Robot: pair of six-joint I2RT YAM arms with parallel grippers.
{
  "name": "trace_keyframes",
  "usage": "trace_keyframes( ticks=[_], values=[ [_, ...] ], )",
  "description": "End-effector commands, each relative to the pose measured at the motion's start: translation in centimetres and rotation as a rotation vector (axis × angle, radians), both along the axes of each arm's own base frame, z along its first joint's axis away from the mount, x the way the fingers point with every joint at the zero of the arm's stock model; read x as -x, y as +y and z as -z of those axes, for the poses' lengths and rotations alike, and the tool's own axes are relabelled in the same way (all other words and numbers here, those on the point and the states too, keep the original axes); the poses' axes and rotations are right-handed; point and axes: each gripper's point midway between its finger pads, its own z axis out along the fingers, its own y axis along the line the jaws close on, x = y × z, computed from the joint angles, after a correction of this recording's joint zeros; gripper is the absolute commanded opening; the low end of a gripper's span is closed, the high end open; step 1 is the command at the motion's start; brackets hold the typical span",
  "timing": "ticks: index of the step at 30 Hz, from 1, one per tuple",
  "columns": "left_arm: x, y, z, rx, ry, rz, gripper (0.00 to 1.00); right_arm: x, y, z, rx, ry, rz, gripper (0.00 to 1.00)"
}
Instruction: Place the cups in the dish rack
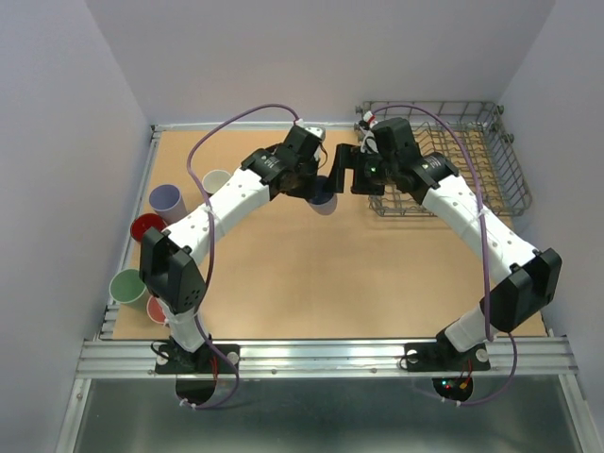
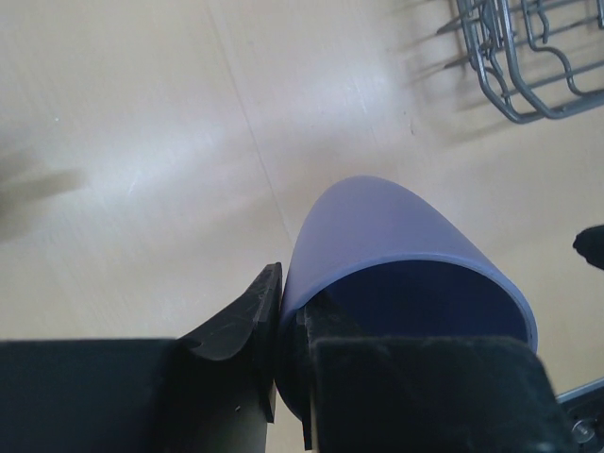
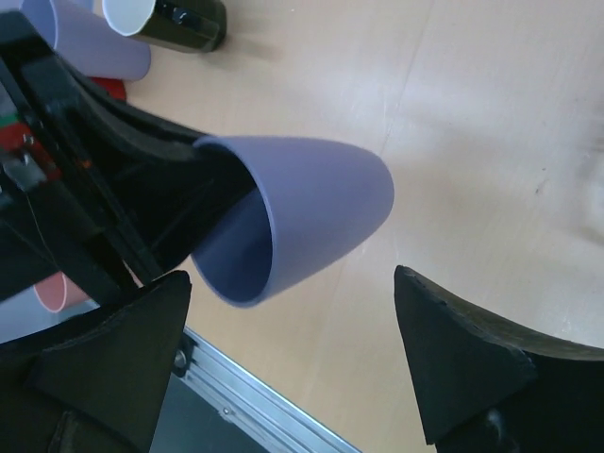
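Note:
My left gripper (image 1: 317, 183) is shut on a lavender cup (image 1: 324, 197), held above mid-table on its side. In the left wrist view the gripper (image 2: 288, 307) pinches the cup (image 2: 396, 226) by its wall, one finger outside and one inside the rim. My right gripper (image 1: 342, 172) faces it, open and empty. In the right wrist view the gripper (image 3: 293, 326) has the cup (image 3: 311, 203) just beyond its spread fingertips. The grey wire dish rack (image 1: 491, 175) stands at the far right, with no cup visible inside.
At the table's left edge stand a black cup (image 1: 217, 180), a second lavender cup (image 1: 166, 199), a red cup (image 1: 148, 227), a pale green cup (image 1: 127, 285) and a pink cup (image 1: 159, 308). The rack's corner (image 2: 528, 57) is near the held cup.

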Motion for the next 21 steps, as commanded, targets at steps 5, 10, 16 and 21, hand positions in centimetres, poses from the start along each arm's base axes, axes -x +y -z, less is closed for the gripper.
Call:
trace_keyframes(
  ticks=[5,10,16,21],
  values=[
    [1.0,-1.9,-3.6,0.056,-0.058,-0.009,0.0,-0.8,-1.6,-1.8,0.028,-0.076,0.095,0.79],
    [0.8,-2.2,-4.4,0.065,-0.067,-0.029,0.0,-0.4,-1.8,-0.5,0.06,-0.049,0.109,0.66],
    [0.9,-1.2,-2.2,0.022,-0.046,-0.057,0.0,-0.3,-2.0,-4.9,-0.022,-0.132,0.155,1.0],
    [1.3,-1.7,-2.9,0.203,-0.06,-0.04,0.0,-0.2,-1.5,-12.5,-0.231,-0.244,0.201,1.0]
  ],
)
